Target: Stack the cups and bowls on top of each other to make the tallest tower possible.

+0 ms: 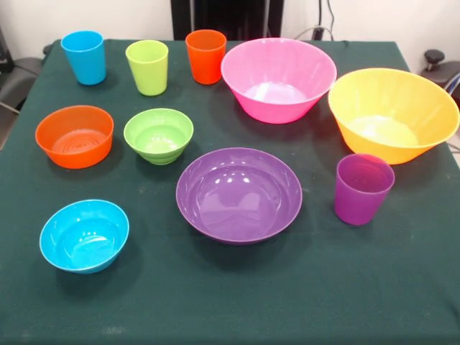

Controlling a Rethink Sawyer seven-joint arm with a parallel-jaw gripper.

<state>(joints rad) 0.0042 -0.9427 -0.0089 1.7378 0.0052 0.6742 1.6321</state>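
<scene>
All cups and bowls stand apart, upright, on the green table; nothing is stacked and no tower shows. The blue cup (84, 57), lime green cup (147, 66) and orange cup (205, 55) stand in a row at the far left. The purple cup (363, 188) stands at the right. The small orange bowl (74, 136), small green bowl (158, 135) and small blue bowl (84, 235) sit at the left. The wide purple bowl (239, 194) is in the middle. The large pink bowl (278, 79) is at the back, just right of the middle, and the large yellow bowl (392, 113) is at the far right. The gripper is out of view.
The robot's black pedestal (226, 18) stands at the table's far side. The green tablecloth (287, 302) covers the whole table. A black chair part (440, 66) shows past the right edge.
</scene>
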